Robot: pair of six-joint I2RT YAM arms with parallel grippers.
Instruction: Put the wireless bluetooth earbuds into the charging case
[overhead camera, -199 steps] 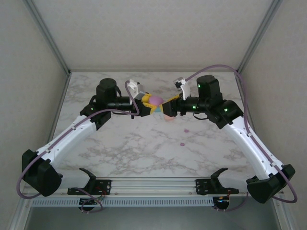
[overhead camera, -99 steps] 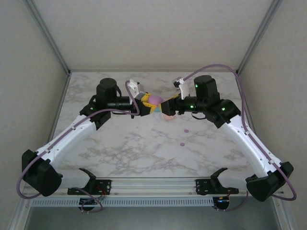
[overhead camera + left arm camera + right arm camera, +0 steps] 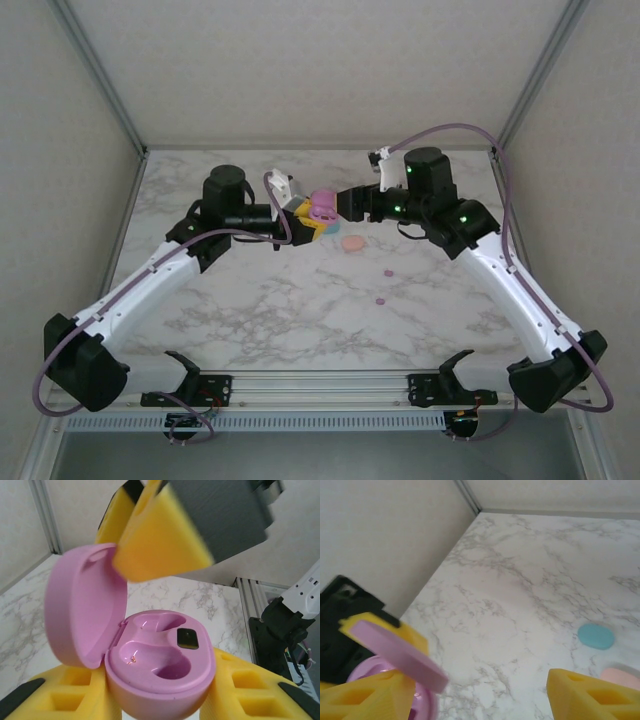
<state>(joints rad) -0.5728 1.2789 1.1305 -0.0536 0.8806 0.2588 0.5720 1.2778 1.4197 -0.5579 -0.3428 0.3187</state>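
Observation:
The pink charging case (image 3: 160, 680) sits between the yellow fingers (image 3: 60, 695) of my left gripper (image 3: 316, 216), which is shut on its base. Its lid (image 3: 82, 610) is swung up to the left, and both wells are empty. My right gripper (image 3: 345, 203) is open right beside the case. One of its yellow pads (image 3: 165, 535) is against the lid's top rim, and the lid's edge (image 3: 395, 650) lies by its left finger (image 3: 370, 695). Two magenta earbuds (image 3: 388, 272) (image 3: 379, 298) lie on the table to the right of centre, apart from both grippers.
A peach oval case (image 3: 352, 242) lies on the marble just below the grippers, and a teal one (image 3: 596, 636) lies next to it. Metal frame posts and grey walls close in the table's back and sides.
My right gripper has moved slightly toward the back, to the pink case's lid. The left arm has held still.

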